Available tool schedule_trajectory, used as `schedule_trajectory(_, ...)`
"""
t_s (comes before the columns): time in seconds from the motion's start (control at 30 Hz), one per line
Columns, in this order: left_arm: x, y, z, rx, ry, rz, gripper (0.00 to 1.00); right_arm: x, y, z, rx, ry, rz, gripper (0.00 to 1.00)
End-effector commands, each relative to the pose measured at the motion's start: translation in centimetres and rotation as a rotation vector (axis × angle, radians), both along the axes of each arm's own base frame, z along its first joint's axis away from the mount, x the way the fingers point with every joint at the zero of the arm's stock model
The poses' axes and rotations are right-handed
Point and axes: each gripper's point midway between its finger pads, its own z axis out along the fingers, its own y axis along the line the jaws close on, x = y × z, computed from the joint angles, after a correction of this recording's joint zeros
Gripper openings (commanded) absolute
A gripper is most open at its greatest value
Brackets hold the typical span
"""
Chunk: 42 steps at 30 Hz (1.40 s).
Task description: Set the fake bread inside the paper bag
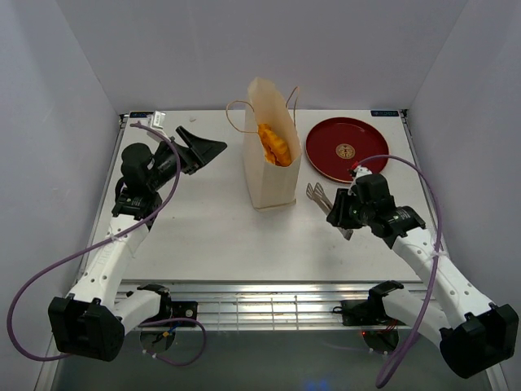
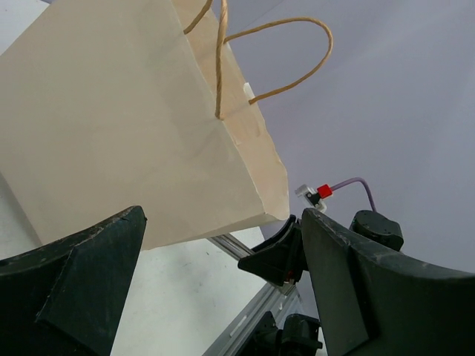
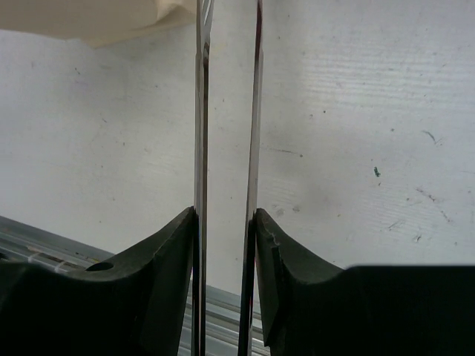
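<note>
Top external view puts the fake bread inside the paper bag, just left of and beyond the tips of the tongs, which the right gripper clamps, blades slightly apart and empty.

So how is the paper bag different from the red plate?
The paper bag stands tall; the red plate lies flat. The bag is cream, the plate dark red with a gold mark in the middle. The bag holds the fake bread; the plate holds nothing. Both sit on the white table.
</note>
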Motion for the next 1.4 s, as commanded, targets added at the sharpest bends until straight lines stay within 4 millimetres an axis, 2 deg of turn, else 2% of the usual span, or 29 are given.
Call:
schedule_trajectory(0.0,-0.7,0.1,0.7,-0.010,-0.035,0.003,0.96,0.5,1.2,-0.4,0.056,-0.012,0.023,0.42)
schedule_trajectory(0.2,-1.0,0.1,1.0,-0.004,-0.039,-0.006,0.96,1.3,1.3,-2.1,0.035,0.017,0.014,0.42)
schedule_trajectory(0.53,-1.1,0.1,0.6,-0.004,-0.032,-0.005,0.96,1.5,-0.5,-5.9,-0.088,0.090,-0.038,0.44)
schedule_trajectory(0.73,-0.9,-0.2,0.4,-0.020,-0.022,-0.025,0.96,0.7,0.6,-8.7,-0.092,0.208,0.037,0.46)
schedule_trajectory(0.97,-1.0,-0.3,0.0,-0.016,-0.015,-0.033,0.96,0.1,0.4,-11.3,-0.127,0.266,0.052,0.49)
schedule_trajectory(1.17,-0.9,-0.4,-0.2,-0.019,-0.007,-0.035,0.96,0.0,0.9,-12.5,-0.139,0.295,0.075,0.56)
schedule_trajectory(1.37,-0.8,-0.4,-0.2,-0.018,-0.010,-0.035,0.96,0.3,1.0,-12.7,-0.156,0.288,0.078,0.64)
